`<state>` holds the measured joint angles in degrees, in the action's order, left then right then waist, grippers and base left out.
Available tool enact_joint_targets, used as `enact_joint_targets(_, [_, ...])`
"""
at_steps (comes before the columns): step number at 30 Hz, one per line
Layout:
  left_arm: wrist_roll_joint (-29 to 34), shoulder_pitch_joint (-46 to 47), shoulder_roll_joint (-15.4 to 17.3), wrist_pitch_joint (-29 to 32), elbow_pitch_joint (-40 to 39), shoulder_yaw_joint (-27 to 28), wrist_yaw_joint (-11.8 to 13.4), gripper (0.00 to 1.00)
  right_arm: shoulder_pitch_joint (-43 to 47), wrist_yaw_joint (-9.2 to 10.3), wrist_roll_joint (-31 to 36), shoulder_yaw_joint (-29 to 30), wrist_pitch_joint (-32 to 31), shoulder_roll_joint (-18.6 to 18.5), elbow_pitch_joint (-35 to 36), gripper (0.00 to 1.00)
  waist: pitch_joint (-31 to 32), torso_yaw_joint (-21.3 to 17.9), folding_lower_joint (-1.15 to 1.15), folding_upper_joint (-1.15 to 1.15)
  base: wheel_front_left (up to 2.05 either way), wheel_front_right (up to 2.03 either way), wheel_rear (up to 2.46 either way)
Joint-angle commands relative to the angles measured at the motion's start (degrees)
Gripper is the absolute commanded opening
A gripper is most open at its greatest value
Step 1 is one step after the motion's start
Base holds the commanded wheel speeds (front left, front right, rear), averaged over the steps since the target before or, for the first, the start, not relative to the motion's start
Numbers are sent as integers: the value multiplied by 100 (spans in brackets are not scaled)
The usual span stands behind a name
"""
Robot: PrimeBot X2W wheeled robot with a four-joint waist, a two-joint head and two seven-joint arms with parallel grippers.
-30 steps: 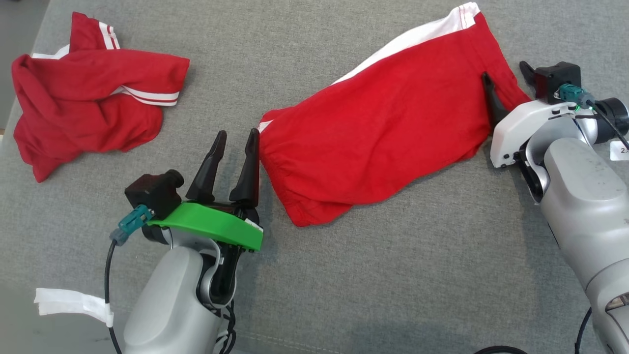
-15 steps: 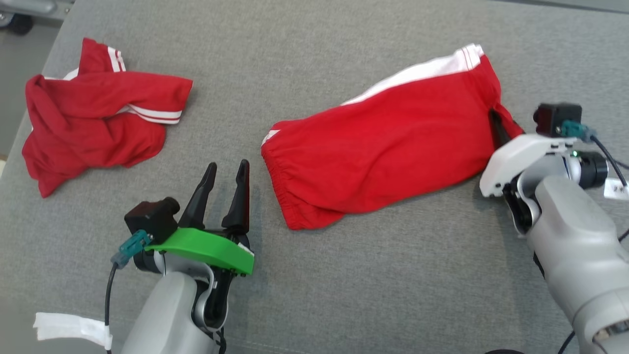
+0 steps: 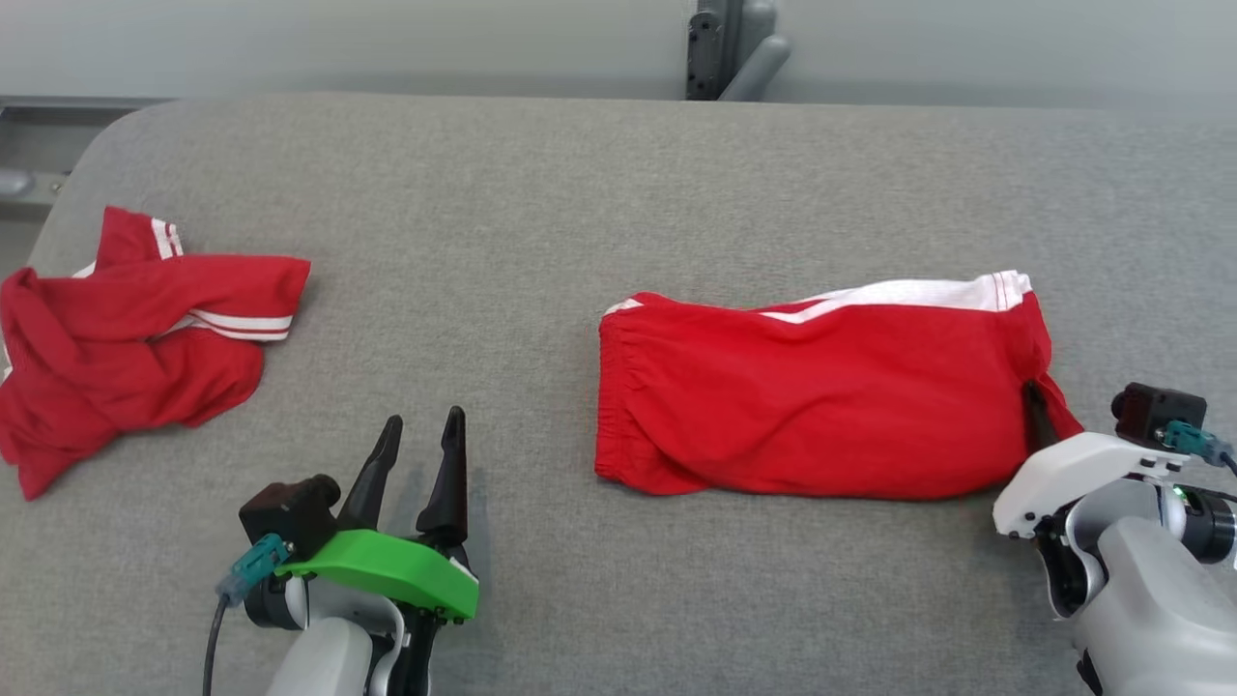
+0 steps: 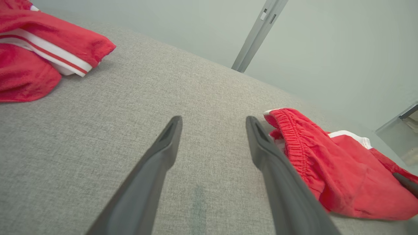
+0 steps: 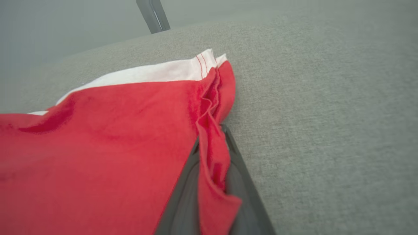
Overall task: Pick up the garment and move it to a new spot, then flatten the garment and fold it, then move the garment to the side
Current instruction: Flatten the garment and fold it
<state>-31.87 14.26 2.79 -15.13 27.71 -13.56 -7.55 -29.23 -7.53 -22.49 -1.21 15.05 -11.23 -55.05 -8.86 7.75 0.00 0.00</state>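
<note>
The garment, red shorts with a white side stripe, lies folded flat on the grey padded table, elastic waistband to the left. My right gripper is shut on the hem at its right end; in the right wrist view a pleat of the garment is pinched between the right gripper's dark fingers. Well left of the waistband, my left gripper rests low over the table, open and holding nothing. In the left wrist view the left gripper points over bare cloth, with the garment beside its right finger.
A second red garment with white stripes lies crumpled at the table's left edge, also seen as a second red garment in the left wrist view. A grey post stands behind the far edge. Bare grey surface stretches between the two garments.
The right gripper has shut on the garment's hem and drawn it to the right, away from the left gripper, so it lies more level. The head camera has tilted up.
</note>
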Motion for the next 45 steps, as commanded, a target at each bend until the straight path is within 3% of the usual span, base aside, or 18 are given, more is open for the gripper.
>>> enact_joint_targets(1, [40, -106, 23, -1, -1, 11, 13, 100, 139, 8, 113, 124, 15, 6, 130, 0, 204, -221, 0, 0, 0, 0, 0])
enact_joint_targets(5, [82, -136, 23, -1, 0, 44, 13, 100, 255, 7, 325, 264, 15, 135, 614, 0, 202, -270, 0, 0, 0, 0, 0])
enact_joint_targets(9, [89, -163, 23, -1, -1, 31, 13, 100, 134, 6, 534, -72, 16, 271, 1206, 0, 201, -288, 0, 0, 0, 0, 0])
enact_joint_targets(18, [0, -222, 23, -1, 54, -60, 13, 100, -13, 5, 390, -1922, 16, 524, 1903, 0, 295, -103, 0, 0, 0, 0, 0])
enact_joint_targets(24, [-41, -237, 22, -1, 67, -95, 13, 100, -93, 5, 47, -3114, 16, 673, 1650, 0, 280, 126, 0, 0, 0, 0, 0])
enact_joint_targets(28, [-43, -194, 23, -1, 86, -121, 13, 100, -258, 5, -128, -3575, 15, 772, 1322, 0, 261, 252, 0, 0, 0, 0, 0])
enact_joint_targets(29, [-40, -179, 22, -1, 89, -129, 13, 100, -298, 5, -170, -3606, 16, 788, 1270, 10, 260, 277, 0, 0, 0, 0, 0])
enact_joint_targets(30, [-46, -168, 21, -1, 92, -134, 13, 100, -324, 5, -201, -3641, 16, 799, 1240, 79, 264, 300, 0, 0, 0, 0, 0])
enact_joint_targets(31, [-52, -162, 22, -1, 96, -132, 13, 100, -345, 5, -265, -3645, 16, 809, 1260, 100, 266, 313, 0, 0, 0, 0, 0])
enact_joint_targets(38, [89, -256, 22, -1, 116, 69, 13, 100, -179, 5, -449, -3648, 15, 814, 1744, 100, 366, 184, 0, 0, 0, 0, 0])
enact_joint_targets(45, [316, -388, 23, -1, 41, 476, 13, 100, 244, 5, 165, -2414, 15, 683, 1911, 100, 539, -194, 0, 0, 0, 0, 0])
